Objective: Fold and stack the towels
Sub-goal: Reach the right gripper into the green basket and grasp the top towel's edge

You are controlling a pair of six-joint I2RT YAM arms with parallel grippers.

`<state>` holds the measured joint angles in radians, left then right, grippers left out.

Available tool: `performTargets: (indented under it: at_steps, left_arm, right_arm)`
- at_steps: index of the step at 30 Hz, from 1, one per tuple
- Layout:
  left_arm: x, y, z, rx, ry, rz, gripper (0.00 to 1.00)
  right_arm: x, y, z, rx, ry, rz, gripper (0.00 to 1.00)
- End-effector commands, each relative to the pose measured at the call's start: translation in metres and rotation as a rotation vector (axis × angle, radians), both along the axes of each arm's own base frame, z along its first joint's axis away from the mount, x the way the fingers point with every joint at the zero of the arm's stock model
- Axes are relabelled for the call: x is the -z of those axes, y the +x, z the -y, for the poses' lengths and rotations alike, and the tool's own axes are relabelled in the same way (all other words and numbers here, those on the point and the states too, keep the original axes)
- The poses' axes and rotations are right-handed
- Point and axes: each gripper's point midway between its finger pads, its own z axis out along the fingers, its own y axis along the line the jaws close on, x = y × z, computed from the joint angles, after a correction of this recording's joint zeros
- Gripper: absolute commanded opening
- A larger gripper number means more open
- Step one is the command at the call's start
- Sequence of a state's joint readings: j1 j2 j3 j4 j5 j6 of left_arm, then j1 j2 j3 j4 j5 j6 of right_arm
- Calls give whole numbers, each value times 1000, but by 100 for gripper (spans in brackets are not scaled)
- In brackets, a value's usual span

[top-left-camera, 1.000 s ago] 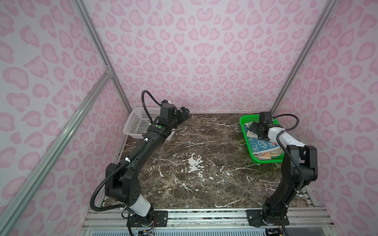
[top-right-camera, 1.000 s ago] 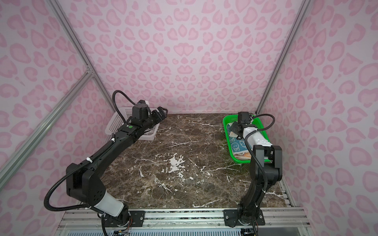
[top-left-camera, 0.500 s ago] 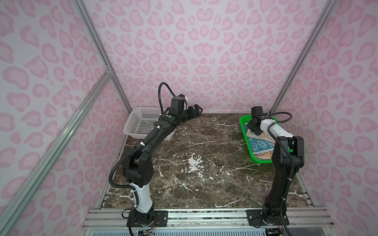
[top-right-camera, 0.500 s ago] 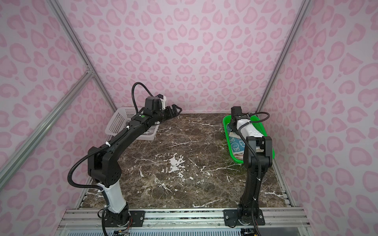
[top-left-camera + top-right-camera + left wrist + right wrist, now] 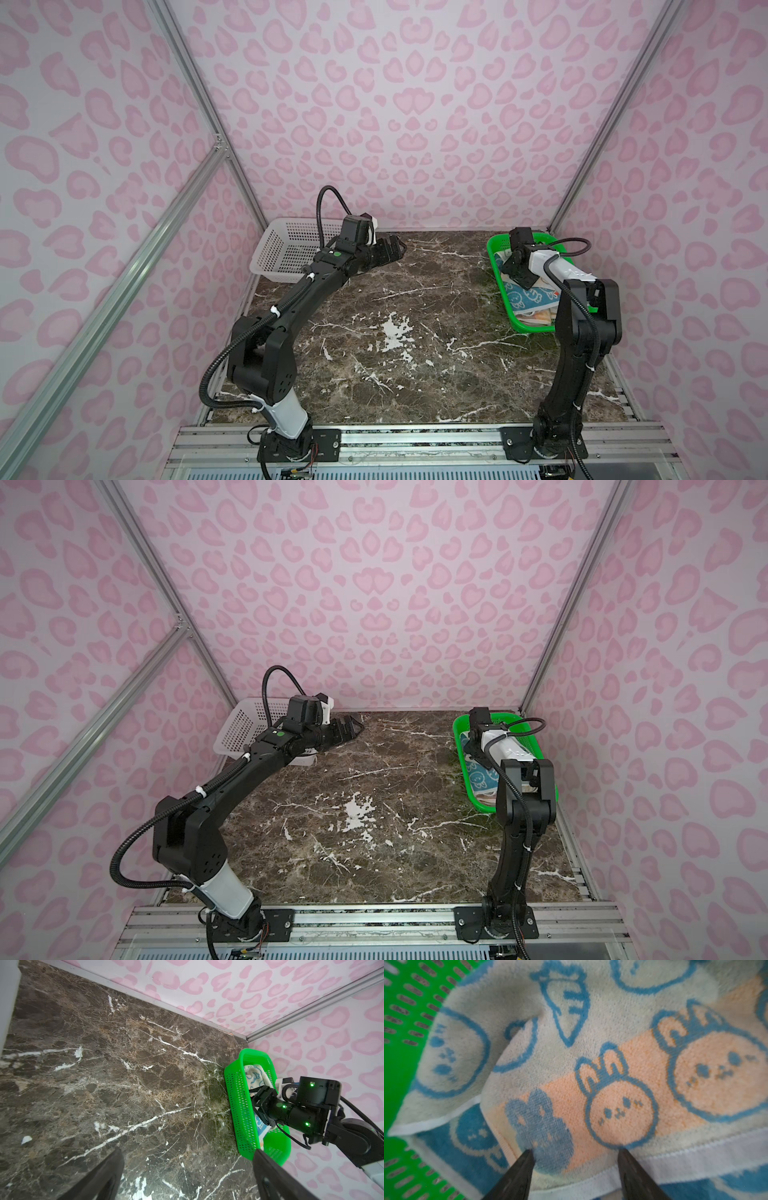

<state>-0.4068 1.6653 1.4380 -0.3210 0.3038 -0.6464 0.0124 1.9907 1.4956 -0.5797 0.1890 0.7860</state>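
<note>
The towels [image 5: 524, 297] lie crumpled in a heap inside the green basket [image 5: 498, 286], also seen in a top view as a towel heap [image 5: 482, 776] and in the left wrist view as a cream-and-blue towel end [image 5: 254, 1076]. In the right wrist view a cream towel with blue rabbits and orange blocks [image 5: 623, 1084] lies on top, over a blue one [image 5: 473, 1136]. My right gripper [image 5: 574, 1150] is open, its tips resting on that top towel near its white hem. My left gripper [image 5: 392, 249] hangs open over bare table, holding nothing.
A white perforated basket [image 5: 286, 249] stands at the back left, just behind my left arm. The green basket [image 5: 465, 771] sits against the right wall. The dark marble table [image 5: 395, 353] lies between them, and pink patterned walls close in three sides.
My left gripper has swung right, from the white basket's edge out over the table. My right gripper has shifted within the green basket and sits low on the towels.
</note>
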Motion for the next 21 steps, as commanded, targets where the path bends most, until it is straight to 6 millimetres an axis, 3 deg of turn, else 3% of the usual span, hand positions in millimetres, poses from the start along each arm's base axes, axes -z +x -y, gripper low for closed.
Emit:
performTargets:
  at_steps: [1, 5, 9, 14, 21]
  left_arm:
    - [11, -20, -9, -21, 6, -69, 98]
    - [24, -49, -7, 22, -34, -129, 98]
    - [33, -62, -12, 77, 34, -98, 98]
    - [35, -68, -11, 115, 45, -52, 98]
    - [35, -63, -6, 145, 48, -48, 98]
  right_arm:
    - [3, -18, -6, -34, -8, -43, 68]
    - [0, -42, -10, -54, -60, -95, 69]
    - [3, -57, -2, -42, -87, -114, 77]
    - [0, -58, 13, -46, -102, -86, 85]
    - [-2, -39, 32, -76, -83, -76, 82]
